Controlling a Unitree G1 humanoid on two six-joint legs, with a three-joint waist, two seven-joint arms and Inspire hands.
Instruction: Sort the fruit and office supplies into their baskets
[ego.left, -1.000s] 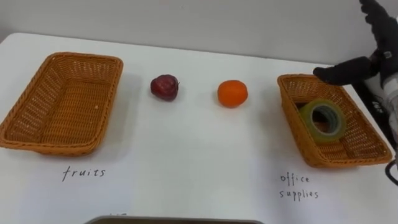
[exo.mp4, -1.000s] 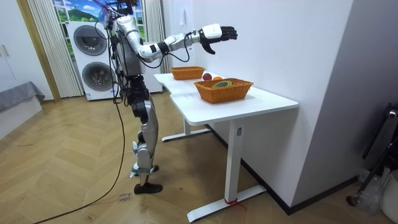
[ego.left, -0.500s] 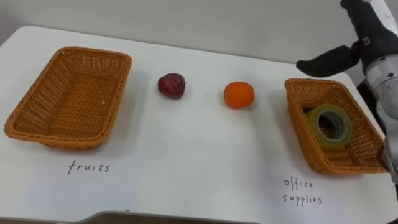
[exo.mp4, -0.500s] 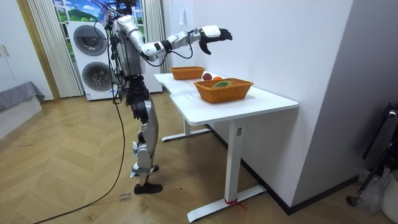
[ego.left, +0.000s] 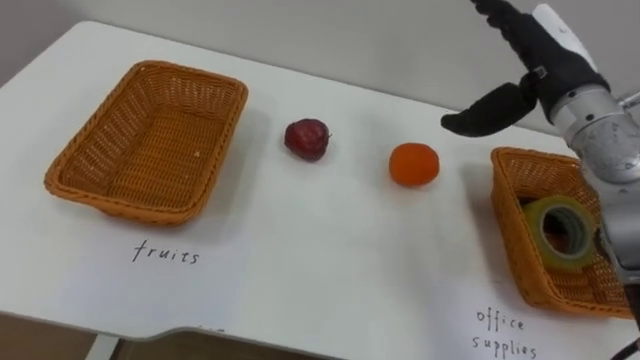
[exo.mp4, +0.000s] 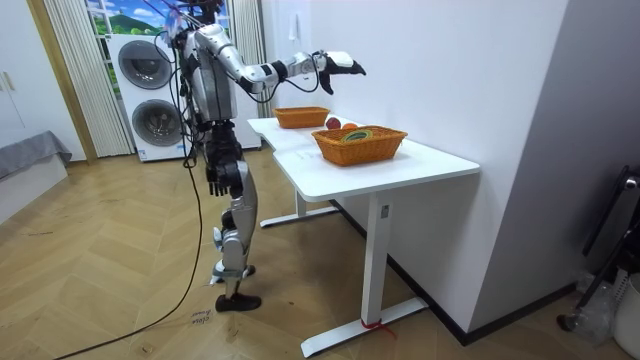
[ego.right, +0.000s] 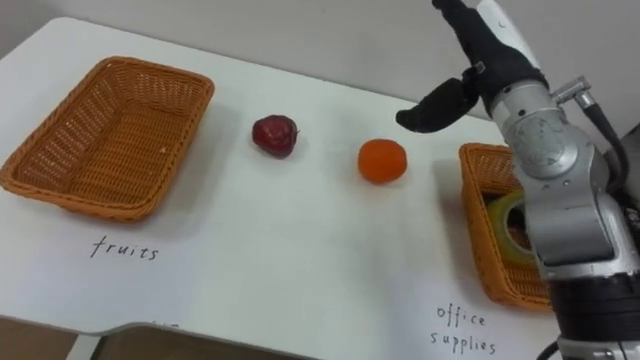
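Orange (ego.left: 414, 165) and dark red apple (ego.left: 307, 139) lie apart at centre frame on the worktop (ego.left: 330, 260), between the left basket (ego.left: 150, 140) and the right basket (ego.left: 512, 210), which holds a tape roll (ego.left: 560, 230). The right hand (ego.left: 537, 70), fingers spread, hovers at upper right. The left hand (exo.mp4: 214, 180) hangs at the hip; it is open.

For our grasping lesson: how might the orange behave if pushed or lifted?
The orange looks round, so a push would probably roll it across the flat table. It seems small and firm, so likely light to lift.
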